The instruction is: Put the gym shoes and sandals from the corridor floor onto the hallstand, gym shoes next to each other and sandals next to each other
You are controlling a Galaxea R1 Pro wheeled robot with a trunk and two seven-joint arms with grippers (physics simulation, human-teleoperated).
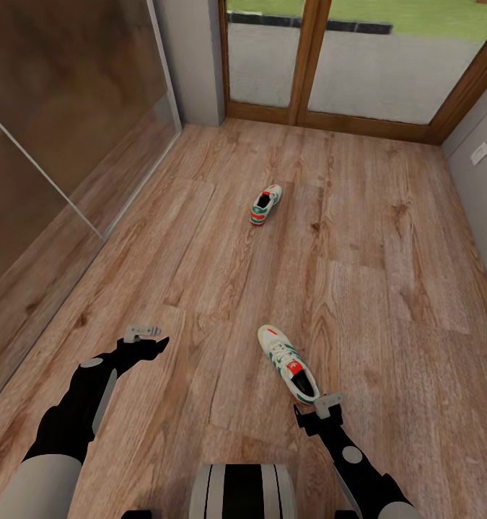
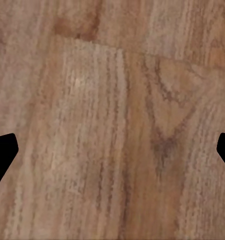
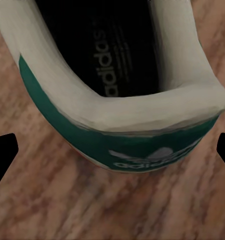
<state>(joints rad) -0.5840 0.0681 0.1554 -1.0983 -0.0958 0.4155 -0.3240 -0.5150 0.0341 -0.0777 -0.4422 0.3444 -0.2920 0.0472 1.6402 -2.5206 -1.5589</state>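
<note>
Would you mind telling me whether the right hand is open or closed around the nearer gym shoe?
Open. The right hand has its fingers spread wide apart either side of the nearer gym shoe's heel, not touching it.

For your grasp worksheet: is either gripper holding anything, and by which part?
Nothing is held. The right gripper is open above the near shoe's heel; the left gripper is open over bare floor.
</note>
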